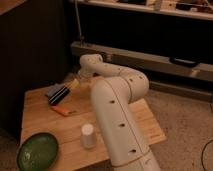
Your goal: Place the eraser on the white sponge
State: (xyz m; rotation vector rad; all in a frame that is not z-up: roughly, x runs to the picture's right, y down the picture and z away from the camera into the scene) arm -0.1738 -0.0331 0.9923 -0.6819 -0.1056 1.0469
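- Light wooden slatted table (45, 117) – takes up the lower left, dark wall behind it, speckled floor to the right.
- Bulky white robot arm (117, 115) – rises from the bottom edge at the table's right side, bends at a fat elbow and reaches back and left over the far half of the tabletop.
- Round green bowl (37, 151) – at the near left corner of the table, well apart from everything else.
- Small oblong dark eraser with pale lengthwise stripes (61, 95) – lies diagonally at the far left of the table, right against the sponge. Can't tell if it overlaps the pad or just sits beside it.
- Flat bluish-grey rectangular white sponge (51, 89) – flat on the wood, showing on the eraser's far-left side.
- Small white cup (87, 135) – upright near the front edge, just left of the arm's lower segment.
- Pale two-finger gripper (75, 84) – low over the table just to the right of the eraser's far end. Jaws apart, nothing seen clamped; contact with the eraser not discernible.
- Flat orange piece (62, 111) – on the wood a little nearer than the eraser, apart from it.
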